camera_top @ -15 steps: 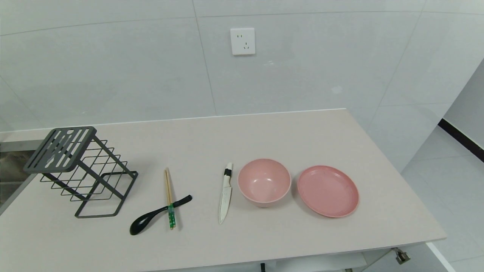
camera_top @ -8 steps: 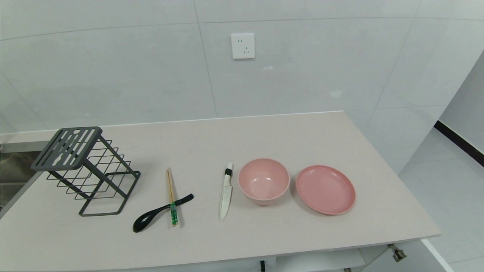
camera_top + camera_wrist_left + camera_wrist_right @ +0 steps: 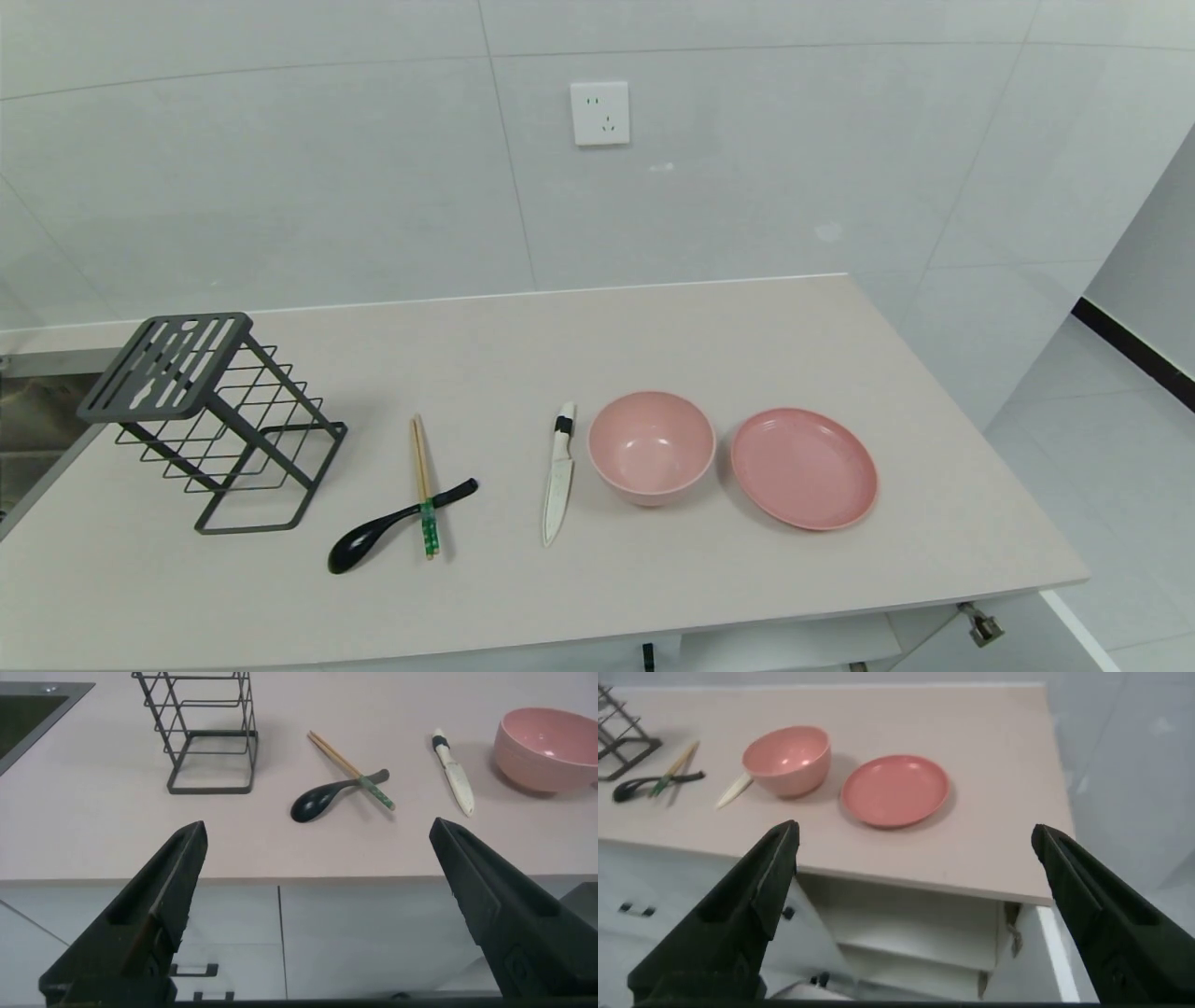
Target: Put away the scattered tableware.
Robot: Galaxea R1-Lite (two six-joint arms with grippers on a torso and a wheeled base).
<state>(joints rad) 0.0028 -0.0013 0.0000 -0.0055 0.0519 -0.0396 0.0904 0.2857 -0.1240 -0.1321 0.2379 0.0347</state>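
Your left hand [image 3: 317, 831] is spread wide, its two dark fingers [image 3: 154, 915] well apart. It holds nothing and touches nothing. It hangs just off the near edge of the surface [image 3: 103, 821], out in front of it. Straight ahead of this hand lies one black spoon [image 3: 322, 801], and two wooden chopsticks [image 3: 348, 763] with green-patterned ends lie side by side across its handle, touching it. Farther ahead and to the hand's left stands one dark wire rack [image 3: 201, 728], upright, with a slotted top plate. To the hand's right of the spoon lies one pale knife [image 3: 455, 773] with a black band on its handle and its tip pointing back toward you.

Your right hand [image 3: 913, 829] is also fully spread, gripping nothing and clear of everything. It too hangs in front of the near edge. Ahead of it sits one pink plate [image 3: 895, 790], and just beside that, on the hand's left, one pink bowl [image 3: 787, 760], upright and close to the plate. I cannot tell whether the two touch. The knife lies just beyond the bowl on that same side.

All the tableware is on the surface, well apart from both hands. One white socket [image 3: 599, 112] is on the tiled wall behind.
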